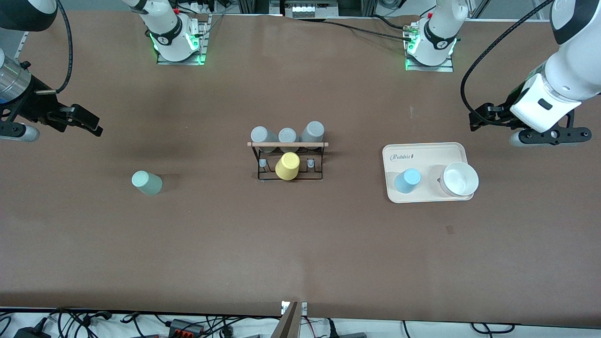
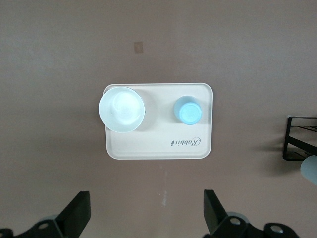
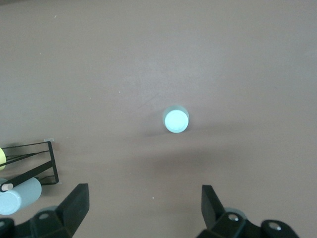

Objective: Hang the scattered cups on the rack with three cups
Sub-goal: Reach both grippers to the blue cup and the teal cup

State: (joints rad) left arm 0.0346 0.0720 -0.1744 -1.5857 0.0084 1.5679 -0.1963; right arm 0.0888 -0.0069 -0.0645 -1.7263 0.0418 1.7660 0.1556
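Observation:
The pale mint-green cup (image 1: 146,182) stands alone on the table toward the right arm's end; it also shows in the right wrist view (image 3: 176,120). The light blue cup (image 1: 407,180) stands on the cream tray (image 1: 432,155) toward the left arm's end, and shows in the left wrist view (image 2: 188,111). The black wire rack (image 1: 307,144) with its wooden rod stands mid-table. My right gripper (image 1: 91,124) is open and empty, high above the table, as its wrist view shows (image 3: 145,208). My left gripper (image 1: 481,117) is open and empty, high beside the tray (image 2: 147,213).
The rack holds a yellow cup (image 1: 287,166) on its nearer row and three grey cups (image 1: 287,136) on its farther row. A white bowl (image 1: 460,179) sits on the tray beside the blue cup. A rack corner shows in each wrist view (image 2: 299,139) (image 3: 29,163).

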